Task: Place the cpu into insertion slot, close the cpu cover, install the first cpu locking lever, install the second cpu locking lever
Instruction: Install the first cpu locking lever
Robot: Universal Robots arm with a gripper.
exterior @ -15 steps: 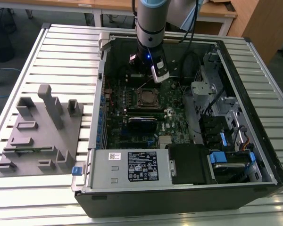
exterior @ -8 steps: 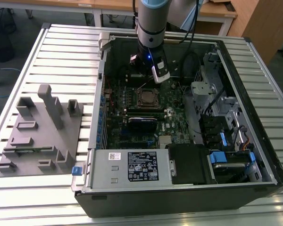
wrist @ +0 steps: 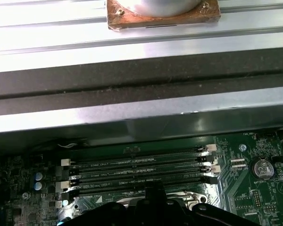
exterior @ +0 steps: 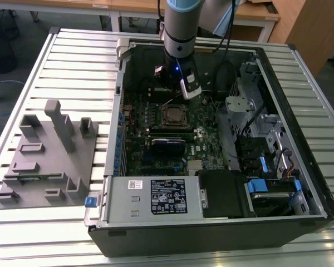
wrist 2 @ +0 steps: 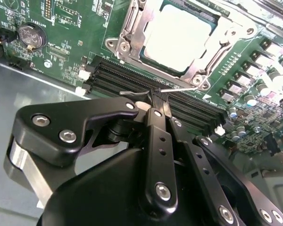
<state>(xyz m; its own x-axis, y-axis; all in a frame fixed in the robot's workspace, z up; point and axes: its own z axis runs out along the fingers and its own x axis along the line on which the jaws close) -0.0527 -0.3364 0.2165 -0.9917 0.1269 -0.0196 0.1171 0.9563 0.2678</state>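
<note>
Gripper [wrist 2: 154, 96] is pinched closed, tips touching the thin locking lever [wrist 2: 184, 87], which lies crosswise to the fingers. The cpu [wrist 2: 179, 35] sits under the cpu cover [wrist 2: 125, 35], just beyond the lever.

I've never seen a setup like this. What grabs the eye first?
A robot arm reaches down into an open computer case on a slatted table. In the second wrist view, its black tool is shut, tips at a thin wire lever beside the pale cpu.
</note>
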